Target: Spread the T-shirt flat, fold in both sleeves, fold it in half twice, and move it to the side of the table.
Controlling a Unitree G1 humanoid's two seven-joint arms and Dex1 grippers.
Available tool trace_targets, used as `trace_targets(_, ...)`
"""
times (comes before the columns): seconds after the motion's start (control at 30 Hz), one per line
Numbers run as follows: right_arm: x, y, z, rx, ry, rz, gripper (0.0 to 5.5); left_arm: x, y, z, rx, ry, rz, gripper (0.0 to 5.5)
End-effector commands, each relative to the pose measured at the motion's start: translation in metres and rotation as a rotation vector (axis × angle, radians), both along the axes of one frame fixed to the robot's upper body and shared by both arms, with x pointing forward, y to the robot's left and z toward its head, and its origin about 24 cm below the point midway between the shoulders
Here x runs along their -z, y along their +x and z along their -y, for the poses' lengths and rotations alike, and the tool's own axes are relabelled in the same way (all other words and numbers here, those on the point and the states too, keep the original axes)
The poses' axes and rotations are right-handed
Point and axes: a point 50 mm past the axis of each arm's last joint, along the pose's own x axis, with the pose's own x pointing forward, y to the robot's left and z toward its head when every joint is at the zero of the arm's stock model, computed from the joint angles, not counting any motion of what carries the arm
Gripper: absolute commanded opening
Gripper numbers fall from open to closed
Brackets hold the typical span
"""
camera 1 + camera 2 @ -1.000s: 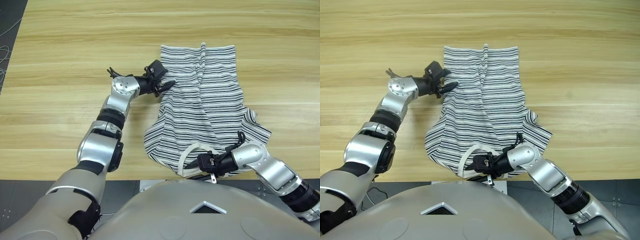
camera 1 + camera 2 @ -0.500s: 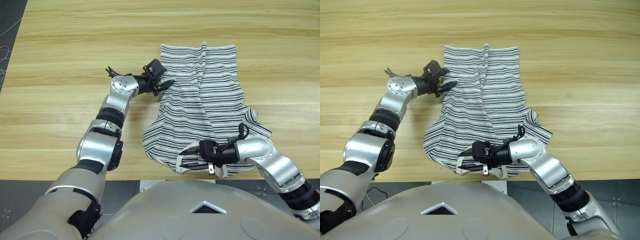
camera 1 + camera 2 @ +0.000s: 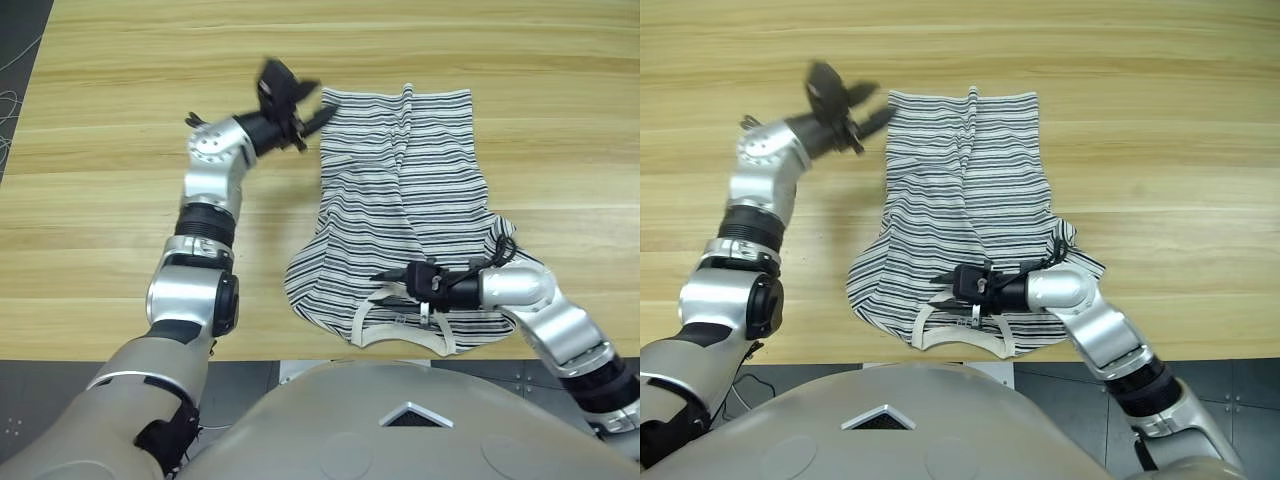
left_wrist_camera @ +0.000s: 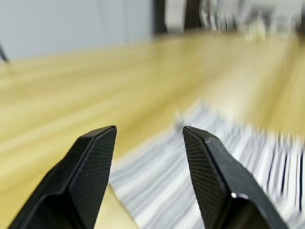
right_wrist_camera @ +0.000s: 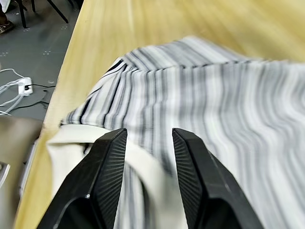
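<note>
A black-and-white striped T-shirt lies mostly flat, with a few wrinkles, on the wooden table, hem at the far side, cream collar near the front edge. My left gripper hovers open just off the hem's far left corner, and its fingers frame the striped cloth without touching it. Above the collar area my right gripper is open. Its fingers straddle the cream collar band but do not close on it.
Bare tabletop spreads left of the shirt and beyond it. The table's front edge runs just below the collar. Dark floor with cables lies past the left edge.
My left gripper left the shirt's left side and swung up toward the hem's far left corner. The right gripper moved from the front edge inward over the collar.
</note>
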Motion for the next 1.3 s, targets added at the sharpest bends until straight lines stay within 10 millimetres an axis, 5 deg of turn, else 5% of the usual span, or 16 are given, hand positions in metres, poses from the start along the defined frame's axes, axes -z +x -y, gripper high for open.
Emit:
trace_targets(0.03,0.007,-0.006,-0.001,-0.019,-0.030,-0.009,1.74,-0.010,-0.010,-0.024,0.034,-0.035,-0.027,2.59)
trace_targets(0.2,0.008,-0.012,0.002,-0.056,-0.045,-0.025,1.74,0.052,-0.064,-0.057,0.292,0.419,-0.230,2.59)
trace_targets(0.4,0.005,-0.009,0.001,-0.047,-0.034,-0.018,1.74,0.081,-0.092,-0.053,0.484,0.632,-0.299,2.59)
trace_targets(0.77,0.007,-0.008,0.005,-0.036,-0.054,-0.015,1.74,0.069,-0.087,-0.021,0.461,0.351,-0.302,2.59)
trace_targets(1.3,0.009,-0.009,0.003,-0.037,-0.058,-0.010,1.74,0.079,-0.105,-0.020,0.571,0.460,-0.366,2.59)
